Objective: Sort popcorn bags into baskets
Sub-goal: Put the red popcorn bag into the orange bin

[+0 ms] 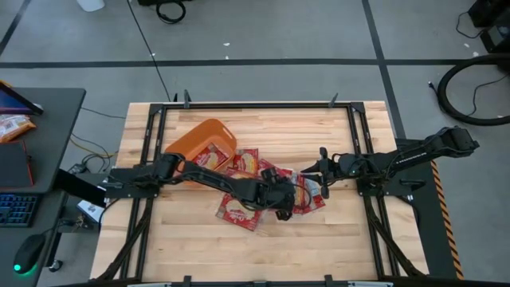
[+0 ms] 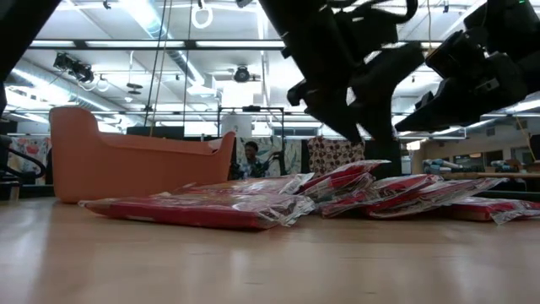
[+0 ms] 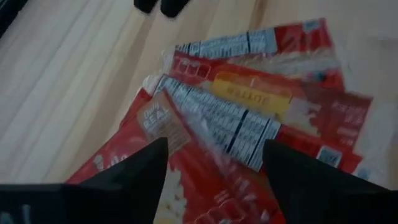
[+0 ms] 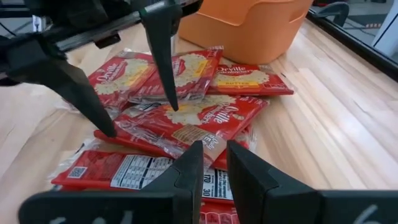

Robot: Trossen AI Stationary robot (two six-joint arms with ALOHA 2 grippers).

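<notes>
Several red popcorn bags [image 1: 259,185] lie overlapped in a flat pile mid-table, some showing blue-white panels [image 3: 236,124]. The orange basket [image 1: 203,142] stands on the table at the pile's far-left side, also seen in the right wrist view [image 4: 249,28]. My left gripper [image 1: 280,203] is open, fingers pointing down over the pile's near-right part [image 4: 146,121], with the tips just above the packets [image 2: 375,139]. My right gripper [image 1: 317,171] hovers low at the pile's right edge, facing left, with a narrow gap between its fingers [image 4: 214,163].
Black frame rails [image 1: 362,135] run around the wooden table. Bare wood lies along the near edge [image 1: 263,251] and on the right of the pile. A side desk on the left carries a keyboard [image 1: 16,209] and an orange-and-white snack packet [image 1: 12,126].
</notes>
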